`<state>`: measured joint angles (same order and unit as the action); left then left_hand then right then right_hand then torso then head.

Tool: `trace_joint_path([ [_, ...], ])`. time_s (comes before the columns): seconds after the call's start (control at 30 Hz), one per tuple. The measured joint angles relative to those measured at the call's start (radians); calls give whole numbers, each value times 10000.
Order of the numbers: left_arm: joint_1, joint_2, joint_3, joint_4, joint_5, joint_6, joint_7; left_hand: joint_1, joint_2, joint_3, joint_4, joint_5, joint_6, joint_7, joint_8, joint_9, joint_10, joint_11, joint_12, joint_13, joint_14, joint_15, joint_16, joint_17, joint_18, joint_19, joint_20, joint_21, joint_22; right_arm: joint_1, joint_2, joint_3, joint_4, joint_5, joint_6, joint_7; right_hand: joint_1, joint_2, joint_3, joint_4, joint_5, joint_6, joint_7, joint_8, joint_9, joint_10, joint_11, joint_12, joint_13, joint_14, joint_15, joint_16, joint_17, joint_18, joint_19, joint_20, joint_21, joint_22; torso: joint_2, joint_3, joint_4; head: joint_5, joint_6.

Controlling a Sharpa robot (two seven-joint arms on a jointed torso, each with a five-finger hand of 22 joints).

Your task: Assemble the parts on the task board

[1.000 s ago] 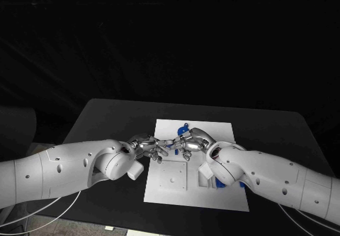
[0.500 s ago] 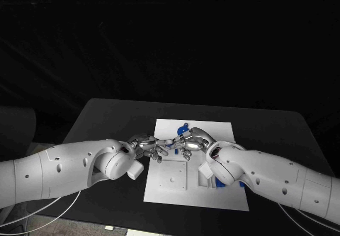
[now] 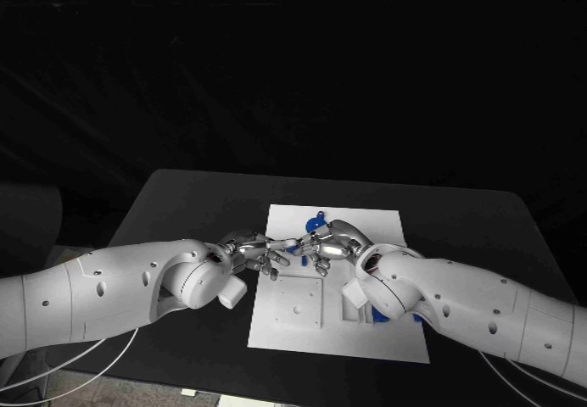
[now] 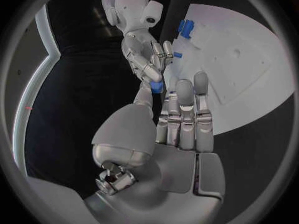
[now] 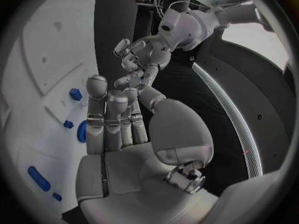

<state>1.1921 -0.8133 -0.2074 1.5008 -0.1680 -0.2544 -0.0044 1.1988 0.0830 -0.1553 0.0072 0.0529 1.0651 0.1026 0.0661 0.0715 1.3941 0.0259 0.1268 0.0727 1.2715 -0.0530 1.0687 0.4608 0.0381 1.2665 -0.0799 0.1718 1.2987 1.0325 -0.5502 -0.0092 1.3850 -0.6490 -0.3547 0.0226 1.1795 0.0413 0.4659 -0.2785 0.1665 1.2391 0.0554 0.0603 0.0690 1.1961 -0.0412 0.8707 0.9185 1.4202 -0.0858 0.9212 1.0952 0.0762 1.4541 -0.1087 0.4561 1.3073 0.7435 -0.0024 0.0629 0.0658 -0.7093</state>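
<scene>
Left hand (image 4: 177, 129) and right hand (image 5: 121, 129) meet fingertip to fingertip above the task board (image 3: 354, 339), jointly pinching a small blue part (image 4: 156, 87). Suggest keeping both pinches firm, lining it up squarely, then lowering slowly toward the board below.

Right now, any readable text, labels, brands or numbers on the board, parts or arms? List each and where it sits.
None readable.
Task board: plain white, no print visible.
Blue parts: no markings visible.
Left robot hand and right robot hand: bare metal, no label or logo legible.
Black table: no sign visible.
</scene>
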Motion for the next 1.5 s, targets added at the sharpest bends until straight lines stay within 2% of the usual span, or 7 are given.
trace_joint_path([
  [0.4, -3, 3, -2, -1, -46, -70, -182, -307, -996, 658, 620, 0, -474, 56, 488, -50, -307, 69, 359, 46, -68, 68, 0, 22, -2, 21, 86, -154, -104, 3, -9, 4, 4, 356, 88, -3, -51, -51, -1, 0, 117, 34, -38, -27, 21, 15, -16, 0, 31, 0, 0, 43, 38, 0, 0, 0, 42, 0, -4, -4, -1, -19, -15],
  [0.7, -6, -112, -2, -132, -222, -153, -33, -450, -1161, 624, 895, 0, -595, 115, 563, -55, -564, 123, 426, 42, -159, 158, -35, -25, -2, -15, 122, -242, -149, 7, -103, 7, -51, 466, 274, -139, -104, -104, 52, -2, 372, 32, -38, 13, 31, 15, -15, 0, 44, 32, -30, 42, 49, 1, 0, 0, 42, 0, -8, -7, -1, -35, -19],
  [0.77, -6, -178, 1, -179, -409, -171, 105, -422, -1070, 577, 848, 0, -596, 116, 569, -55, -679, 140, 426, 25, -229, 228, -154, -75, -1, -91, 197, -335, -196, 7, -152, 7, -69, 478, 354, -210, -104, -104, 52, -1, 388, 31, -38, 13, 31, 15, -15, 0, 44, 32, -30, 42, 49, 1, 0, 0, 42, 0, -9, -8, -2, -57, -22],
  [1.0, 13, -387, 35, -243, -1945, -85, 932, 401, -167, 799, 315, 147, 36, -104, 746, 4, -920, 104, 349, -3, -428, 211, -277, -146, -2, -194, 300, -471, -281, 8, -332, 7, -98, 501, 752, -545, -104, -104, 52, -1, 388, 28, -36, 13, 32, 14, -15, 0, 45, 32, -30, 42, 48, 0, 0, 1, 42, 0, -7, -10, -6, -107, -51],
  [1.13, 37, -446, 80, -177, -3043, 127, 1316, 441, -126, 597, 67, 736, 85, -213, 763, 197, -898, 80, 452, 1, -463, 176, -162, -132, -1, -251, 243, -471, -230, 9, -399, 7, -92, 507, 1005, -727, -107, -101, 79, -28, 388, 7, -46, 13, 34, 14, -15, 0, 57, 32, -30, 42, 48, 1, 0, 1, 42, 0, -6, -11, -6, -136, -61],
  [1.37, 96, -462, 120, -22, -4814, 742, 1608, 524, 26, 437, -261, 713, -482, -114, 1044, 432, -843, 26, 497, 0, -462, 176, -83, -132, -1, -250, 243, -470, -73, 11, -504, 7, -52, 517, 1421, -964, -147, -61, 79, -29, 388, -2, -39, 5, 36, 14, -14, 0, 56, 32, -29, 41, 47, 1, 0, 1, 42, 0, -6, -11, -6, -172, -101],
  [1.5, 110, -452, 126, 53, -5590, 1023, 1642, 524, 26, 402, -237, 310, -819, -33, 946, 209, -843, 26, 498, 0, -462, 176, -44, -151, -1, -250, 244, -470, -34, 12, -559, 9, -24, 520, 1675, -1073, -147, -61, 78, -29, 387, -8, -34, 3, 37, 13, -14, 0, 71, 32, -29, 41, 47, 1, 0, 1, 42, 0, -6, -7, -8, -188, -112],
])
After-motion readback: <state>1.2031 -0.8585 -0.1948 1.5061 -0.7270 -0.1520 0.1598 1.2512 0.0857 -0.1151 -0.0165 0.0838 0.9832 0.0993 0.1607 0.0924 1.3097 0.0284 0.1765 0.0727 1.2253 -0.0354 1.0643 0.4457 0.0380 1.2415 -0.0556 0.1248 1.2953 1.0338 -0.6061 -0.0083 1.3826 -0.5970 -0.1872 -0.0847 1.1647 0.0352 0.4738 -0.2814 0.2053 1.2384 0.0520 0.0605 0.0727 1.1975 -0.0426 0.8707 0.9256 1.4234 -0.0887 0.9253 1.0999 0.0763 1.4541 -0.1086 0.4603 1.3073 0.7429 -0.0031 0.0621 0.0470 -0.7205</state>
